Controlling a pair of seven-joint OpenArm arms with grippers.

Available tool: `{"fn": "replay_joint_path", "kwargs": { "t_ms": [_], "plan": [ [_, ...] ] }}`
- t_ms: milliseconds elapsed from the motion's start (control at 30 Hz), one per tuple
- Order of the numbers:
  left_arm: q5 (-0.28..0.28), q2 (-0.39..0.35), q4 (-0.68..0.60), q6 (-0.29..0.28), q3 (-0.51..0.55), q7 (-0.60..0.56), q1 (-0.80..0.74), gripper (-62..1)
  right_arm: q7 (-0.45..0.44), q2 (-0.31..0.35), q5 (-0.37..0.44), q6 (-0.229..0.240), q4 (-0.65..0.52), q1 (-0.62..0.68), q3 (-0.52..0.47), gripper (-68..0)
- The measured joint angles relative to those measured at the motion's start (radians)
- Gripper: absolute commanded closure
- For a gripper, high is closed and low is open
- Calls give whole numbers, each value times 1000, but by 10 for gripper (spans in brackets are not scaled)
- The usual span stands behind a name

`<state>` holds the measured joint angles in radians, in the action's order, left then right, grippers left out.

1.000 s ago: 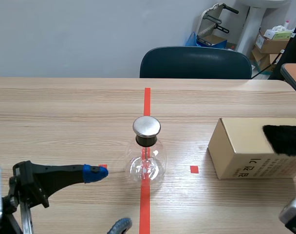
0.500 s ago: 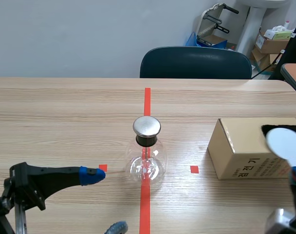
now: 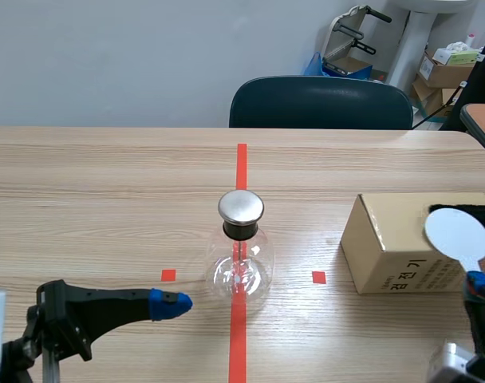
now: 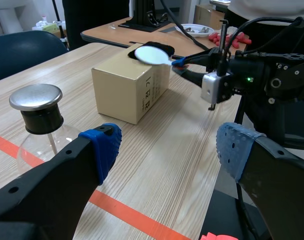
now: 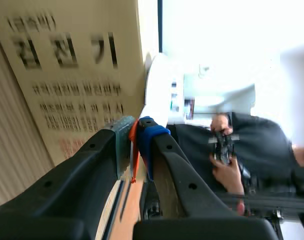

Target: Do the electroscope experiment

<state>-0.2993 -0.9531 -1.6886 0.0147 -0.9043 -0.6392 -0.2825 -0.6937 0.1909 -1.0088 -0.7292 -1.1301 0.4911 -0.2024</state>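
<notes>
Fingers (image 4: 102,145) of the left gripper (image 4: 167,150) are spread wide, blue pads well apart. Nothing sits between them and they touch nothing. In the scene view only one pad shows, well above the near-left of the table (image 3: 83,199). It points toward the electroscope (image 3: 241,259) and stops short of it, just left of the centre tape line.

The electroscope is a clear glass flask with a black stopper and a round metal cap (image 3: 241,207). It stands upright mid-table, right on the orange-red centre line. The left wrist view puts it ahead of the left finger and off to that side, clear of the gripper.

A cardboard box (image 3: 390,243) lies on the table to the right of the flask, well apart from it, with print on the near face. A black furry patch (image 4: 159,47) lies on its top at the far end.

The right gripper (image 5: 135,135) sits at the near-right edge with its fingers clamped on the thin stem of a white disc paddle (image 3: 458,233), pads nearly meeting around it. The disc is held up at the box's right end. In the scene view it overlaps the black patch, and in the left wrist view it sits just over the box top beside the patch. Cannot tell whether the disc touches the patch.
</notes>
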Motion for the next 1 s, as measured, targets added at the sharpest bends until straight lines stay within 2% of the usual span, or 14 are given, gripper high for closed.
{"fn": "replay_joint_path", "kwargs": {
  "t_ms": [33, 133, 167, 233, 333, 400, 467, 533, 600, 667, 767, 833, 933, 1000],
  "plan": [
    [0, 0, 0, 0, 7, -1, 0, -424, 25, 0, 3, 0, 0, 0, 2, -8],
    [0, 0, 0, 0, 22, -2, 0, -424, 248, 0, 12, 0, 0, 0, 2, -8],
    [0, 0, 0, 0, 23, -1, 0, -424, 288, 2, 21, 0, 0, 0, 0, -8],
    [0, 0, 0, 0, 29, -1, 0, -424, 252, 5, 10, 0, 0, 6, -6, -8],
    [0, 0, 0, 0, 34, -1, 0, -424, 32, 5, -1, 0, 0, 8, -6, -8],
    [0, 0, 0, 0, 35, -1, 0, -424, -31, 2, -2, 0, 0, 8, -4, -8],
    [0, 0, 0, 0, 37, -1, 0, -420, 31, 0, 6, 0, 0, 8, -1, -8],
    [0, 0, 0, 2, 40, -1, 0, -416, 184, 0, 18, 0, 0, 8, 2, -8],
    [0, 0, 0, 3, 40, 0, 0, -416, 275, 2, 30, 0, 0, 6, 0, -8],
    [0, 0, 0, 3, 40, 0, 0, -416, 261, 3, 20, 0, 0, 6, 0, -8],
    [0, 0, 0, 3, 40, 0, 0, -416, 114, 3, 6, -1, 0, 6, 0, -8],
    [0, 0, 0, 3, 40, 0, 0, -416, 55, 3, 3, 0, 0, 6, 1, -8],
    [0, 0, 0, 3, 40, 0, 0, -416, 54, 3, 3, 0, 0, 6, 1, -8],
    [0, 0, 0, 3, 40, 0, 0, -416, 87, 3, 3, 0, 0, 6, 1, -8]
  ]
}}
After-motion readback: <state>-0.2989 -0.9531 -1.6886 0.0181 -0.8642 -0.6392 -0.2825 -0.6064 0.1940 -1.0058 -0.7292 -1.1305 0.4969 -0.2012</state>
